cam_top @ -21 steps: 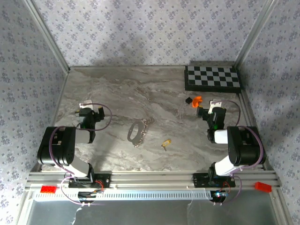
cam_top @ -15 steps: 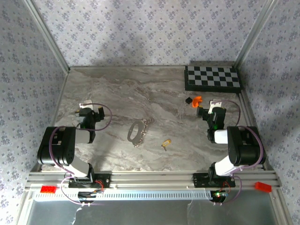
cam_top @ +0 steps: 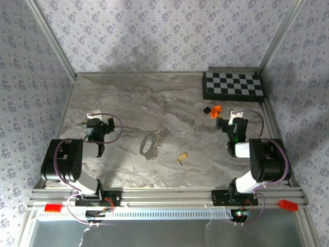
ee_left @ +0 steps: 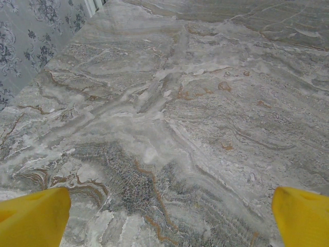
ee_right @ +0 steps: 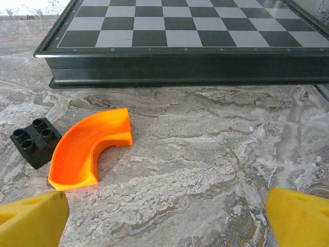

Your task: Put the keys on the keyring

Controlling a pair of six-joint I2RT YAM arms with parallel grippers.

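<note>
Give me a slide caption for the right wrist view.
Open yellow fingers face an orange curved piece, a black brick and a chessboard on the marble table.

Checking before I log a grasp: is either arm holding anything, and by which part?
Nothing held. The left gripper and right gripper both have open, empty jaws.

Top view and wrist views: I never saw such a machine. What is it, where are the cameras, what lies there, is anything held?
Two robot arms stand at the near edge of a marble table. One camera looks down from above and behind; one sits on each wrist, showing yellow fingertips. The left gripper and right gripper are open, holding nothing. Between the arms lie the keyring and a yellow-headed key. Before the right gripper: an orange curved piece, a black brick, a chessboard.
</note>
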